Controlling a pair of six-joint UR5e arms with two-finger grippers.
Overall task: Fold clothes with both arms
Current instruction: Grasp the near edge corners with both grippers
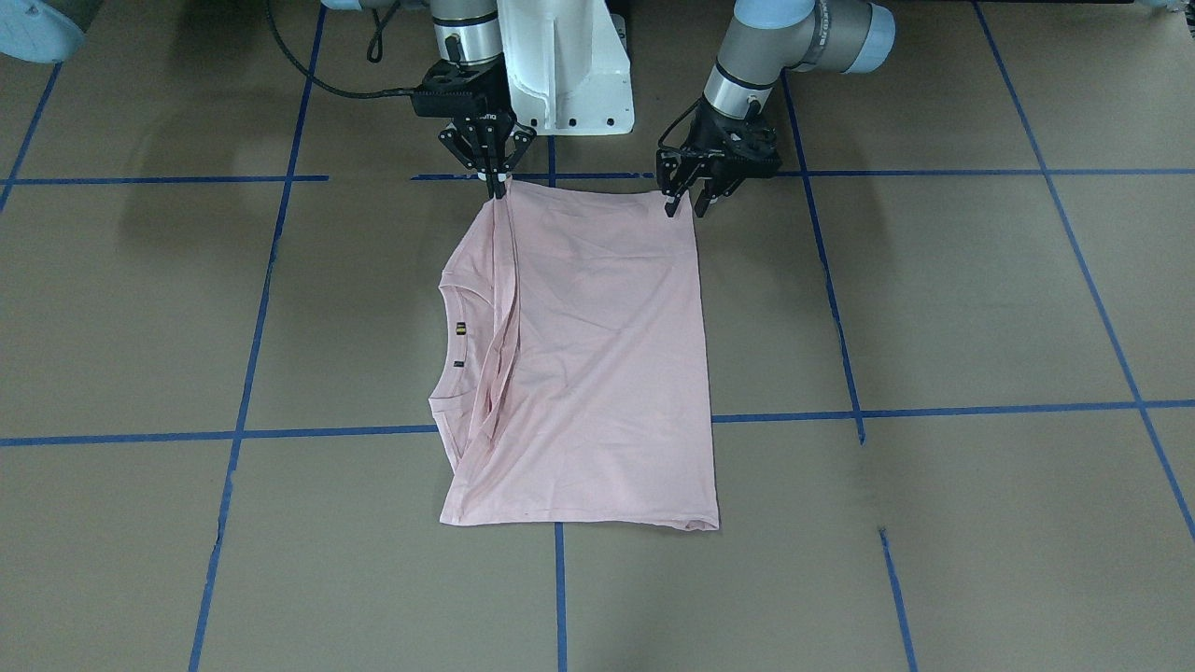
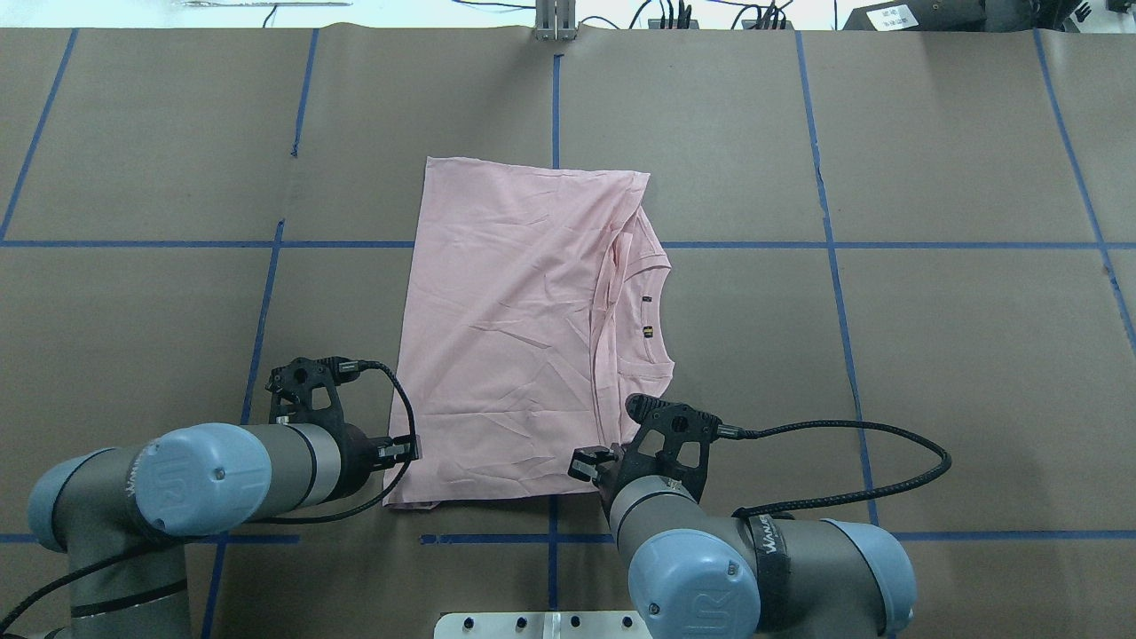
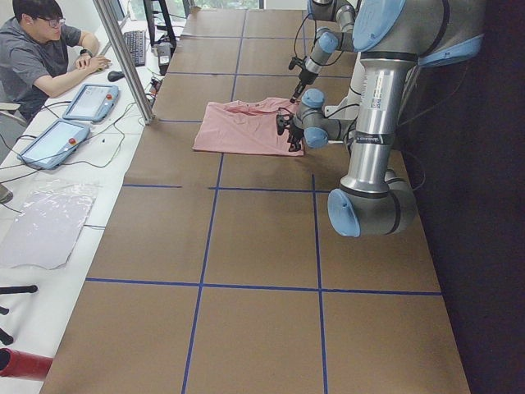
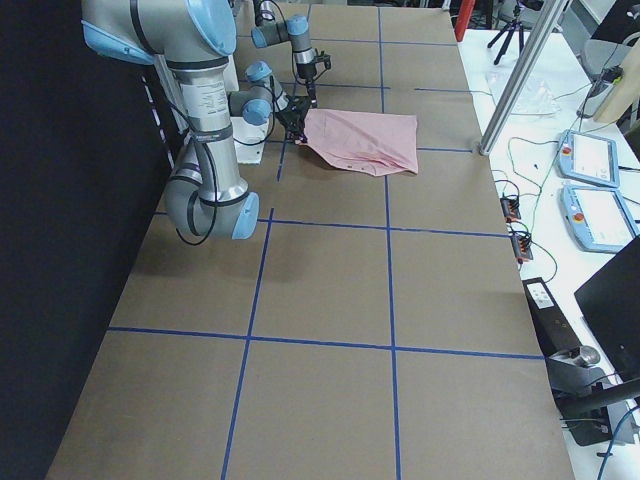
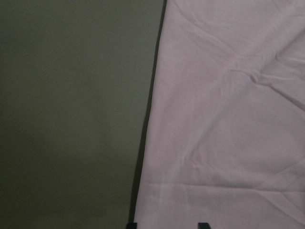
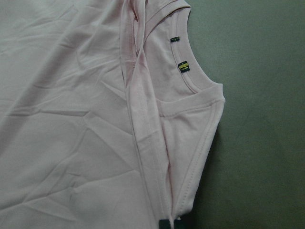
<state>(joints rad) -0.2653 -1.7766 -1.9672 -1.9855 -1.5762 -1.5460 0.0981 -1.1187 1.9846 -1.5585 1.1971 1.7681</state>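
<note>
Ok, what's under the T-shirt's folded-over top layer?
Beside the fold edge the T-shirt shows its lower layer: the collar with two small labels. The rest beneath the top layer is covered, so no print can be seen.

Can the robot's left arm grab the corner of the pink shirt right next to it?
Probably yes. The left gripper is open and sits right at the pink T-shirt's corner nearest the robot. Nothing stands between them, and the wrist view shows cloth lying between its fingertips.

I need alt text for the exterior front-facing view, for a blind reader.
A pink T-shirt lies partly folded on a brown table with blue tape lines. At its top edge, the right gripper pinches one corner; the left gripper is open at the other.
</note>
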